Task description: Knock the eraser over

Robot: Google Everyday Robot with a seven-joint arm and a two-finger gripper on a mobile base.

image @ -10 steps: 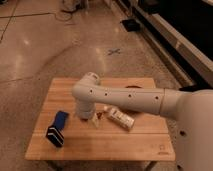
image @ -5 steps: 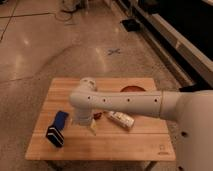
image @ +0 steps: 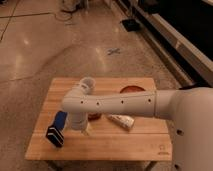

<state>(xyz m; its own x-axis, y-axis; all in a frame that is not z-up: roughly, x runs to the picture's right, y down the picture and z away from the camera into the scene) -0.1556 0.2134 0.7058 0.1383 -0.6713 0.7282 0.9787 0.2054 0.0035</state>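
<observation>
The eraser (image: 57,128) stands at the table's front left, its bright blue broad face turned up and right and its black, white-striped face toward the front. My white arm (image: 120,103) reaches in from the right across the table. Its wrist bends down, and the gripper (image: 81,126) hangs just right of the eraser, well above the tabletop. I cannot tell whether it touches the eraser.
The small wooden table (image: 125,145) stands on a speckled floor. A white bottle lies right of the gripper. A small dark-red object (image: 94,116) peeks out under the arm. A red-brown plate (image: 132,90) sits at the back right.
The arm has swung left and the gripper has come closer to the eraser. The eraser stays where it was, still standing.
</observation>
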